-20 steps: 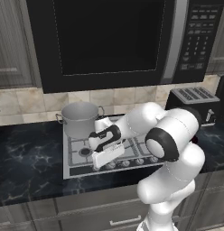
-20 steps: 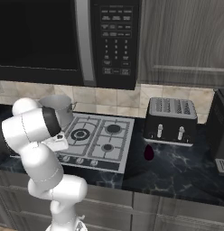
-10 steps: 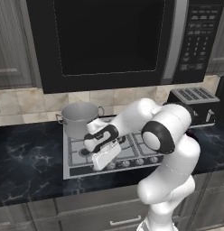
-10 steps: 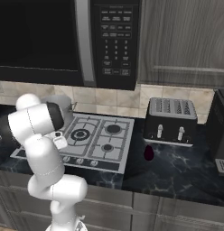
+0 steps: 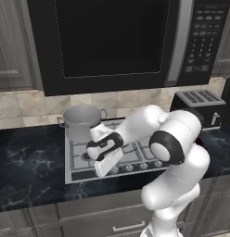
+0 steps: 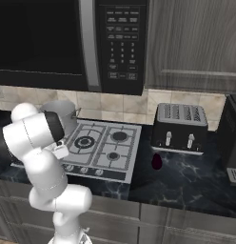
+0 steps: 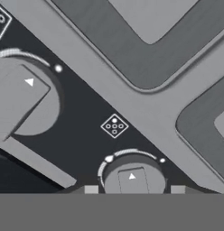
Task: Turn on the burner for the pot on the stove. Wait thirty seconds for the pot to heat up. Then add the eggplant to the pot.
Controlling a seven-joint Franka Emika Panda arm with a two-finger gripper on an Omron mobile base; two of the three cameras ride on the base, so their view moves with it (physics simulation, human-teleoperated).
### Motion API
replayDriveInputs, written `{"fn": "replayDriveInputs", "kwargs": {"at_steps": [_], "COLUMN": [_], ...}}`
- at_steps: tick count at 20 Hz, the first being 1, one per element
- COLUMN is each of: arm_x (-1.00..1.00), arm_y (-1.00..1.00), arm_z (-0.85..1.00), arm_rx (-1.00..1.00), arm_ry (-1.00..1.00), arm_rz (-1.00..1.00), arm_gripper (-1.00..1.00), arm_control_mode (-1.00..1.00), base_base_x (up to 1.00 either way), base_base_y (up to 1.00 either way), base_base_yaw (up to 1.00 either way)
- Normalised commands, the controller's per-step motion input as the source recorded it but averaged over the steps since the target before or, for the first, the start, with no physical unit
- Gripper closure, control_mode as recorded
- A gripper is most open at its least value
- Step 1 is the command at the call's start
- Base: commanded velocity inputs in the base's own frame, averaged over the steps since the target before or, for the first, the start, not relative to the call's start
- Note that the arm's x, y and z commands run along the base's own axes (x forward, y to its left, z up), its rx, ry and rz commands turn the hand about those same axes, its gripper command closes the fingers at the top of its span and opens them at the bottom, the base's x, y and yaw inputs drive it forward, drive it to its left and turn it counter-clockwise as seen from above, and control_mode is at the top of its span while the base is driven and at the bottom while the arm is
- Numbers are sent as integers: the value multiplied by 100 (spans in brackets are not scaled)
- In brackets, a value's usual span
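From the left base view I see my arm folded low over the front of the stove [image 5: 79, 173], with the end effector [image 5: 104, 167] pointing down at the row of knobs along the front edge, near the left end of that row. The hand view puts me very close to the control strip: one small round knob [image 7: 133, 177] sits right between my two finger tips at the bottom of the frame, its white triangle mark facing up in that view, and a larger knob [image 7: 24, 100] lies up and to the left. A little burner-layout symbol [image 7: 114, 126] is printed between them. The tips stand apart on either side of the small knob, and I cannot tell whether they touch it, so I cannot say if the end effector is released or clenched.

The pot [image 5: 82, 121] stands upright on the back-left burner, behind and just left of my wrist, its loop handles sticking out to the sides. In the right base view it shows as a grey cylinder [image 6: 63, 114] behind my elbow, against the tile wall.

The eggplant [image 6: 157, 161] rests on the dark marble surface [image 6: 191, 178], to the right of the stove and just in front of the toaster [image 6: 179, 127], well apart from the pot. Above the stove hangs the black microwave [image 5: 117, 39].
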Motion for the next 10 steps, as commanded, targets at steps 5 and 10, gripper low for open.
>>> {"fn": "replayDriveInputs", "kwargs": {"at_steps": [5,10], "arm_x": [-27,-15], "arm_y": [-4,-7], "arm_z": [3,34], "arm_rx": [11,0], "arm_ry": [-22,-21], "arm_rz": [0,7], "arm_gripper": [100,100], "arm_control_mode": [-100,-100], "base_base_x": [0,0], "base_base_y": [0,0], "base_base_yaw": [0,0]}}
